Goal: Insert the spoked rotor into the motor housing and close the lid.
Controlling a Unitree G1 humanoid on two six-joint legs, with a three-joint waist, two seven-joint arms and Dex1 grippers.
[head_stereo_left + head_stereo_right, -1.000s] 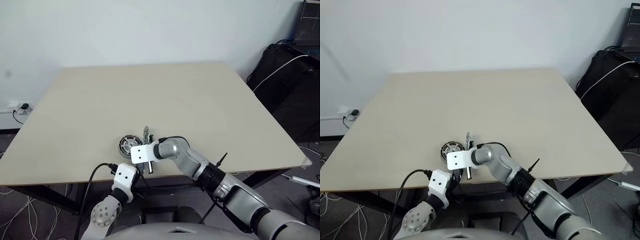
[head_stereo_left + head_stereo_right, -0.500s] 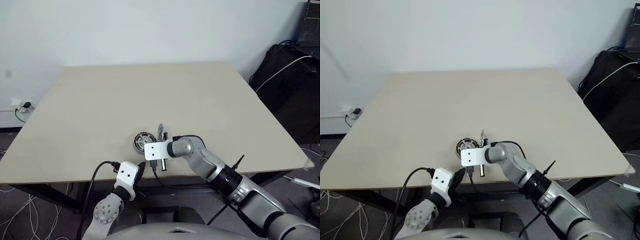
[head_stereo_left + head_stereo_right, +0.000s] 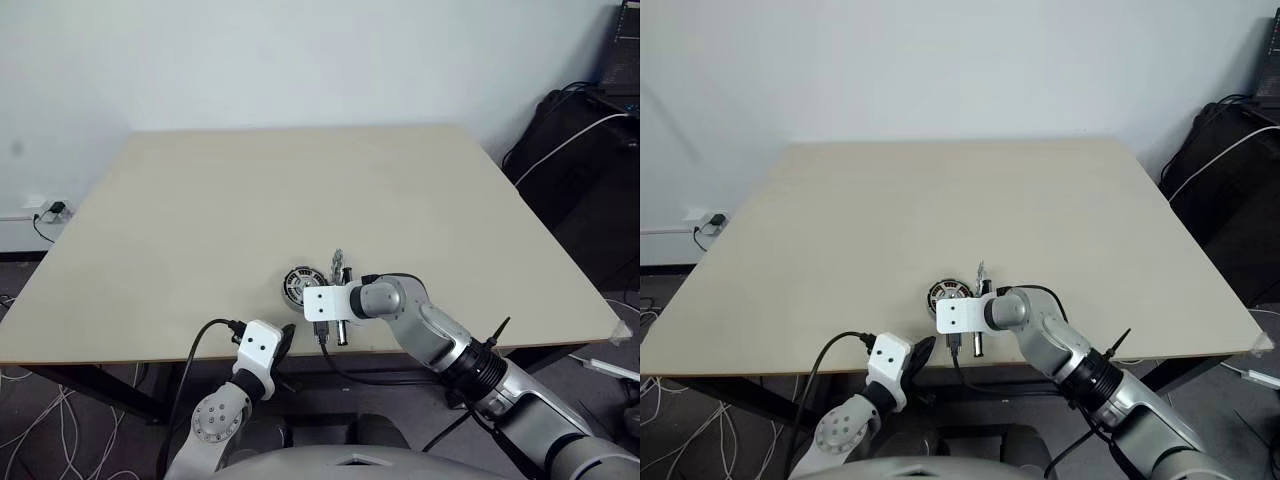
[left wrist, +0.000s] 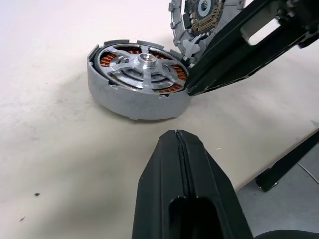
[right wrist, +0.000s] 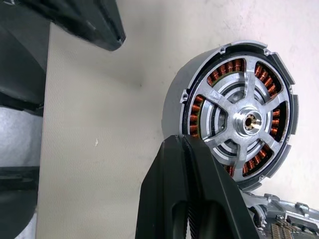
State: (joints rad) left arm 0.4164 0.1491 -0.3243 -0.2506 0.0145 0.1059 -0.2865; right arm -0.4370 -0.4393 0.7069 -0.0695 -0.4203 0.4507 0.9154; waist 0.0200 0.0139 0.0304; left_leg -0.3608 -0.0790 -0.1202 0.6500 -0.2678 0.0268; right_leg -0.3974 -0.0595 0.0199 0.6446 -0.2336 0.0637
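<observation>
Right gripper (image 3: pixel 338 262) closed, empty, by a thin toothed disc (image 4: pixel 202 15) standing on edge, just beside the motor housing (image 3: pixel 301 285) near the table's (image 3: pixel 200 220) front edge. Left gripper (image 4: pixel 180 142) closed, empty.

We see the motor housing (image 4: pixel 137 82) as bare silver-grey metal, its outer wall matt and its spoked face brighter, with glossy copper windings between the spokes. The tabletop (image 3: pixel 300 190) looks a smooth, matt pale beige laminate. The left gripper (image 4: pixel 187 199) has matt black plastic jaws, pressed together.
</observation>
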